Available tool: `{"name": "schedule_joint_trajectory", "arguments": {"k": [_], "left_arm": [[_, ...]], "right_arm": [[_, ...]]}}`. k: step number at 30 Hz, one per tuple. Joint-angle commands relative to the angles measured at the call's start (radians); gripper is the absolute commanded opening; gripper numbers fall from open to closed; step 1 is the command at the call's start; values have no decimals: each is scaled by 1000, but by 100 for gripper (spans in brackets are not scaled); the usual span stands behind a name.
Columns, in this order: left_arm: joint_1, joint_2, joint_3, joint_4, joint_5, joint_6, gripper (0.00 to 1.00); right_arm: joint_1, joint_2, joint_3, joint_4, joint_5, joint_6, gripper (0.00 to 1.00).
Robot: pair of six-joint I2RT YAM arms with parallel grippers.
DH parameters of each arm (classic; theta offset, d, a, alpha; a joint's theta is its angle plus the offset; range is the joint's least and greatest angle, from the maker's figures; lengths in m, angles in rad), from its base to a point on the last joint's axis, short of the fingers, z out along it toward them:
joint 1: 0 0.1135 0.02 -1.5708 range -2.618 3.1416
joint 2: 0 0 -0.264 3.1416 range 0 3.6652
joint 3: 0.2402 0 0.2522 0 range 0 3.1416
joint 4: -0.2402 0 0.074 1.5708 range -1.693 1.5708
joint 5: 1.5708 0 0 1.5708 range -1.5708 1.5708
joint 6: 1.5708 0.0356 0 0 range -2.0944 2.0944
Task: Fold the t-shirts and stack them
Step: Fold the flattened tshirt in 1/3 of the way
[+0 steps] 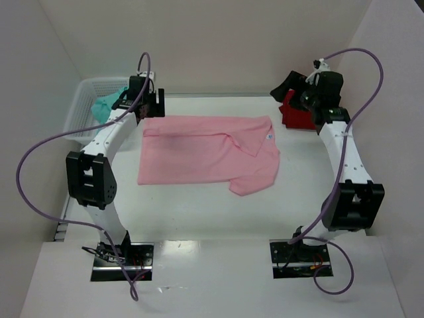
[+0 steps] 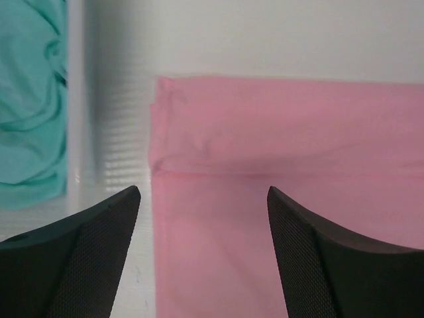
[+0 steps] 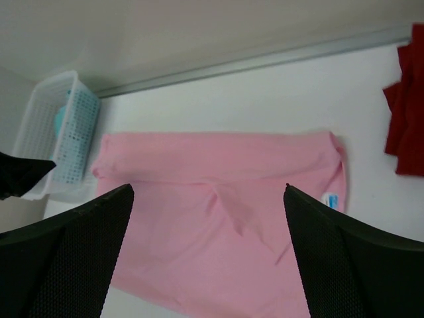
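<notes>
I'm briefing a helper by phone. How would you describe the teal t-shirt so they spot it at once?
At the far left of the table stands a white mesh basket. The teal t-shirt lies crumpled inside it. It alone is in a basket: the pink t-shirt is spread mid-table, and the red t-shirt sits at the far right.

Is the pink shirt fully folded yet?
Partly folded: pink shirt lies flat, far edge doubled over, one sleeve poking out.
</notes>
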Motion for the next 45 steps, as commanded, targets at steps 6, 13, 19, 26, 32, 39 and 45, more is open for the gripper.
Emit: {"name": "schedule_joint_trajectory", "arguments": {"k": [6,13,19,26,32,39,45], "left_arm": [[-4,-305,-309,11,328,-140,91],[31,-494,-536,-46,318,-204,96],[76,-529,-611,-64,381,-272,99],[140,-549,-714,12,508,-333,99],[140,-489,-702,180,824,-309,96],[104,-347,-629,298,871,-309,94],[104,-261,-567,281,814,-298,92]], "right_arm": [[-5,-185,-328,-19,139,75,100],[-5,-252,-473,-200,218,169,100],[-5,-248,-526,-355,253,215,100],[4,-229,-563,-331,220,204,100],[79,-160,-497,-167,134,225,100],[203,-2,-393,-76,143,204,81],[298,67,-348,28,151,215,75]]}}
